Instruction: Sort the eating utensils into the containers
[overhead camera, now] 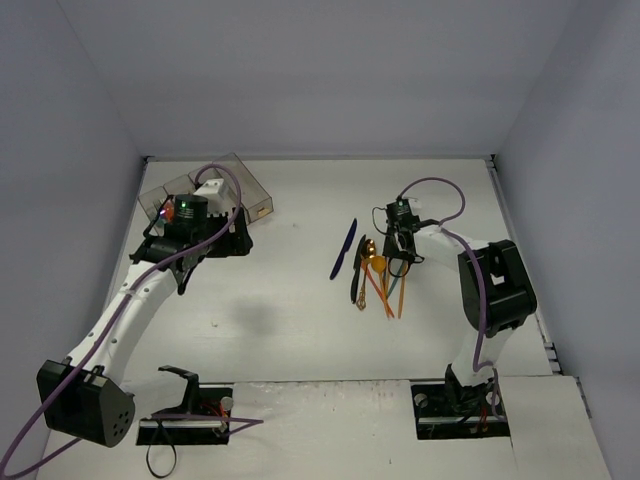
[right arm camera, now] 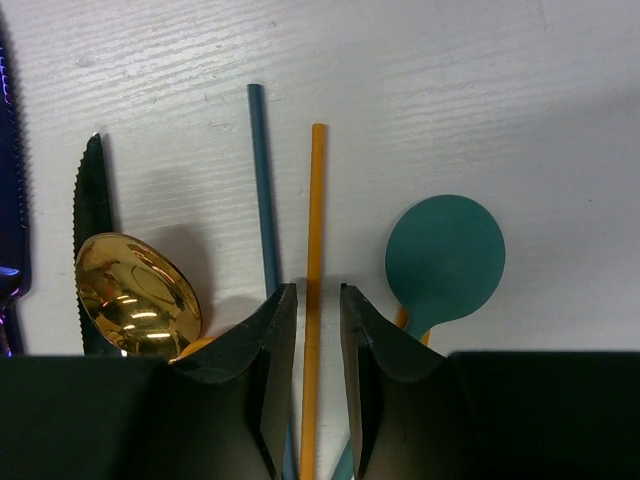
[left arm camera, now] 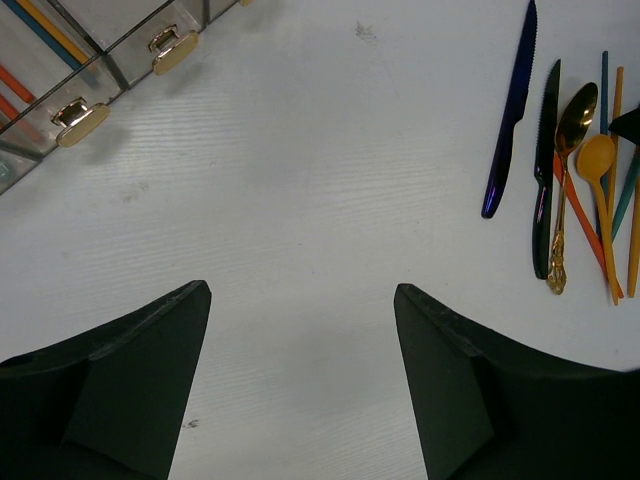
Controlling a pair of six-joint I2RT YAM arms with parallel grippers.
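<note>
The containers (overhead camera: 215, 185) stand at the back left, with orange and blue utensils inside (left arm camera: 40, 30). My left gripper (overhead camera: 232, 240) hovers just in front of them, open and empty (left arm camera: 302, 290). The remaining eating utensils (overhead camera: 375, 275) lie in a cluster at centre right: a dark blue knife (left arm camera: 510, 115), a black knife (left arm camera: 543, 170), a gold spoon (right arm camera: 135, 295), a teal spoon (right arm camera: 445, 255), and slim handles. My right gripper (overhead camera: 398, 262) is low over the cluster. Its jaws (right arm camera: 318, 290) straddle an orange handle (right arm camera: 316, 200) with a thin gap on each side.
A teal-blue handle (right arm camera: 262, 180) runs right beside the left finger of the right gripper. Gold pull handles (left arm camera: 80, 120) mark the bin ends. White walls close in the table on the left, back and right.
</note>
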